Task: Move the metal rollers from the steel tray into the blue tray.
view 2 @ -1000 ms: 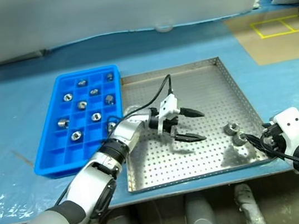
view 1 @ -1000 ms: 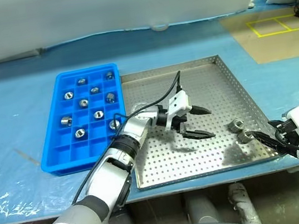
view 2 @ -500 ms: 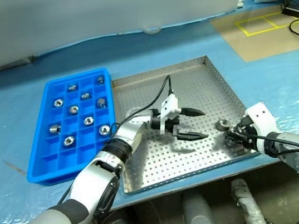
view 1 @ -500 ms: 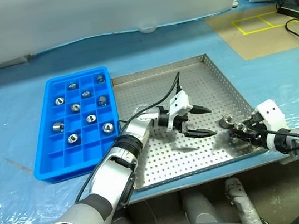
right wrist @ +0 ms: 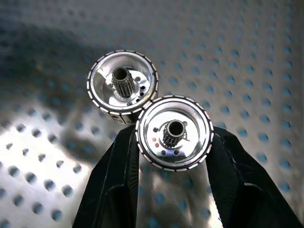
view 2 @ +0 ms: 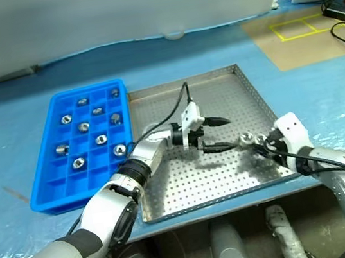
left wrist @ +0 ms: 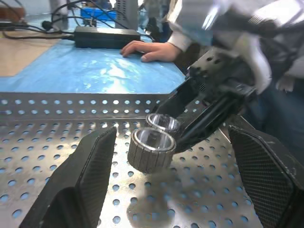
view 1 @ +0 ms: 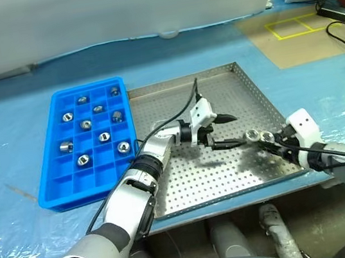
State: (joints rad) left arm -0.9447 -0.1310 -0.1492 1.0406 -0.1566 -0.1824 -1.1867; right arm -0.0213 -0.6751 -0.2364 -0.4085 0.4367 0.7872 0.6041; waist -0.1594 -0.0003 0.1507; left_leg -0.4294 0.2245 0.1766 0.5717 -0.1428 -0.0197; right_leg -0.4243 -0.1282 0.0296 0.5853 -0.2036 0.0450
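Right wrist view: right gripper pinching one roller, touching second roller; lifting risks dragging it; left gripper spread, waiting beside.

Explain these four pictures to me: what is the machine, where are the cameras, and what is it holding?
It is a humanoid robot with two arms, each ending in a two-fingered black hand. Two pictures come from cameras in its head, looking down on a blue-covered table. The other two come from a camera on each wrist, looking along that hand's fingers.

On the table lie a perforated steel tray and a blue tray of square compartments, several already holding metal rollers.

The right hand is shut on one roller, and a second roller lies against it. The left hand is open close by, holding nothing. A person's hand rests on the table beyond.
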